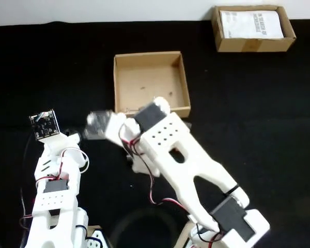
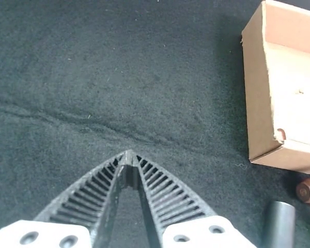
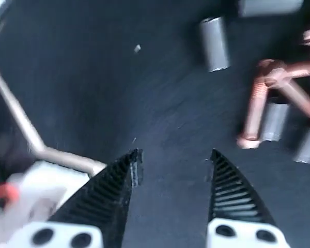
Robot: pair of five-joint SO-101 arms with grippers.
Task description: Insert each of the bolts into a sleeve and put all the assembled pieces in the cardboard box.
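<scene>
Closest to my lens, the left tool (image 2: 128, 156) has its ribbed black fingers pressed together at the tips with nothing between them, above the black cloth of the desk (image 2: 93, 77). Near it I see a corner of the open cardboard box (image 2: 258, 103). Just outside that corner lie a copper bolt (image 2: 308, 190) and a dark grey sleeve (image 2: 278, 222), close together. My right tool (image 3: 175, 163) is partly open and holds nothing. Beyond it, loose copper bolts (image 3: 253, 111) lie among grey sleeves (image 3: 213, 44), one bolt right against a sleeve (image 3: 275, 121). From above, the right arm (image 1: 186, 160) stretches diagonally toward the box's near wall. A second box (image 1: 253, 45) holding a white printed sheet sits at the far corner.
</scene>
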